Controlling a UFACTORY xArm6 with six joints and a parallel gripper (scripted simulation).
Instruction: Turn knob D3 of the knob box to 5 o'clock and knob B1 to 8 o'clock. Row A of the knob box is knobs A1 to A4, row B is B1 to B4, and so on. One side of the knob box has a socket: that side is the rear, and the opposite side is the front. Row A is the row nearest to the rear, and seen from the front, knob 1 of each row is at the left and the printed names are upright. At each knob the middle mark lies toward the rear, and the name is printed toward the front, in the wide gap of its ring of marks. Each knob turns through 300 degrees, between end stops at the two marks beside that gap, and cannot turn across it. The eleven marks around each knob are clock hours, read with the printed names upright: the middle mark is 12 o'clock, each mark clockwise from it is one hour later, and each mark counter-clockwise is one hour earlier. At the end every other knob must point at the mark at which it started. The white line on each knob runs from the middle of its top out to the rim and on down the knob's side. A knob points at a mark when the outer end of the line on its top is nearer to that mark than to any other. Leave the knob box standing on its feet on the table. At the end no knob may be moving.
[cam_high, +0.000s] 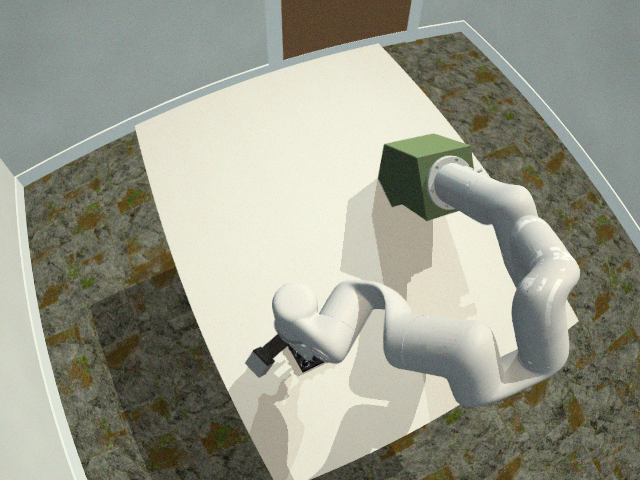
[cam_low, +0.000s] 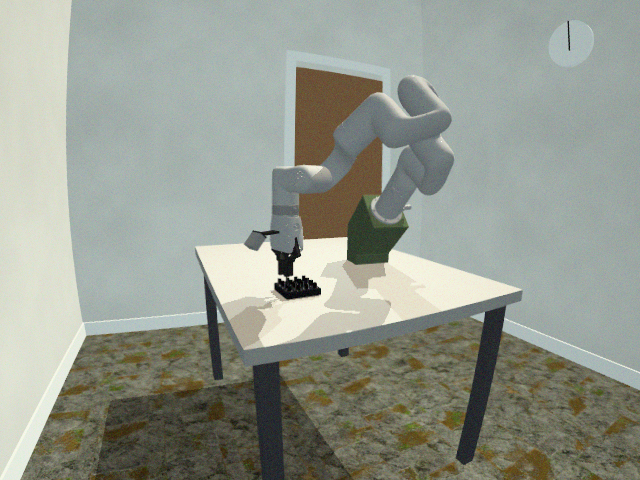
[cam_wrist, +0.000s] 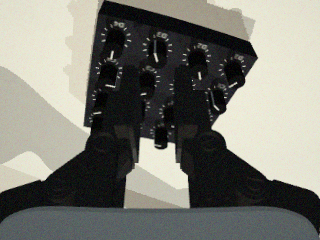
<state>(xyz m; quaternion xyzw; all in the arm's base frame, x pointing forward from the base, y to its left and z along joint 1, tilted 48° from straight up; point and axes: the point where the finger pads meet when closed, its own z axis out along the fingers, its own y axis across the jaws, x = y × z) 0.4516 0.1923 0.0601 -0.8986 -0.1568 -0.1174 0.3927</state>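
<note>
The black knob box (cam_low: 297, 291) (cam_wrist: 120, 16) (cam_high: 308, 364) stands on its feet on the white table (cam_low: 423, 291) (cam_high: 232, 180), near the table's left edge. In the top view the arm's wrist hides nearly all of it. My gripper (cam_low: 285, 271) (cam_wrist: 157, 86) points straight down and hangs just above the knobs at the box's near-left part. Its fingers stand a little apart and hold nothing. In the wrist view a knob (cam_wrist: 160, 135) shows in the gap between the fingers, below them. Other knobs with white lines show beyond the fingertips. I cannot read the knob names.
The green block (cam_high: 405, 173) (cam_low: 369, 242) that carries the arm's base stands on the table behind and to the right of the box. A small grey camera housing (cam_high: 256, 361) (cam_low: 253, 240) sticks out from the wrist over the table's edge.
</note>
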